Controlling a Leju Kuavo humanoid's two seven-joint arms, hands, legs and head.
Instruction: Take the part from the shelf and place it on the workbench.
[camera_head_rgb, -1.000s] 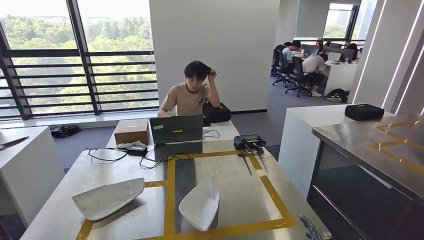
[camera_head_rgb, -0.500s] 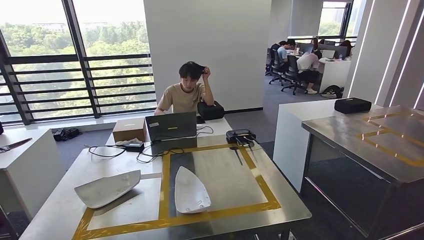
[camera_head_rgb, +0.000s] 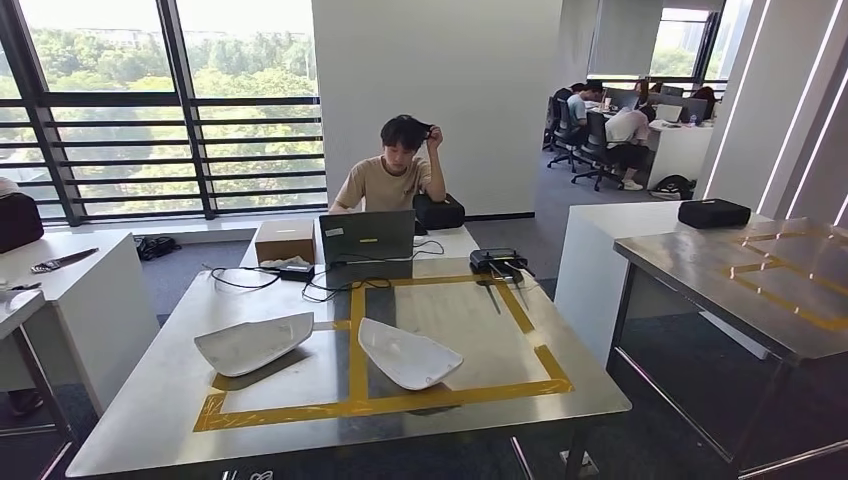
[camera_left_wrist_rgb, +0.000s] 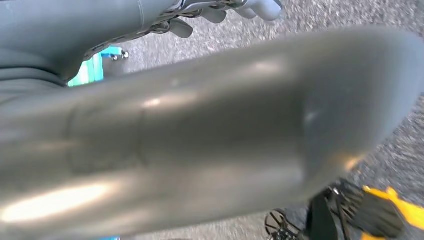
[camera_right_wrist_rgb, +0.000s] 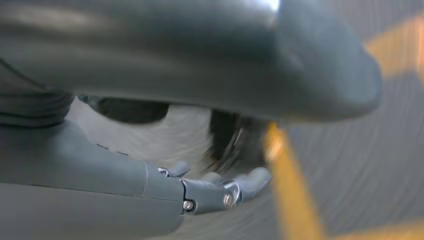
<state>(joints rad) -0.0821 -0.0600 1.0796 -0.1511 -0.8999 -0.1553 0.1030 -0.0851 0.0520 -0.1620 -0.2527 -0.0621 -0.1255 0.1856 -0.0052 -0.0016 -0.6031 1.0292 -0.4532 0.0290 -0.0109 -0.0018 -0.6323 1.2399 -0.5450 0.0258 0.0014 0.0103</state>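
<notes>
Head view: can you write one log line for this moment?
left white part on workbench | right white part inside yellow tape | left hand empty | right hand empty

The left hand (camera_left_wrist_rgb: 150, 30), a grey ribbed cover with a thick grey thumb across the left wrist view, shows darker fingers (camera_left_wrist_rgb: 260, 7) stretched out, apart and holding nothing. The right hand (camera_right_wrist_rgb: 150, 165) likewise has its fingers (camera_right_wrist_rgb: 250, 180) extended and spread, nothing between them and its blurred thumb.
</notes>
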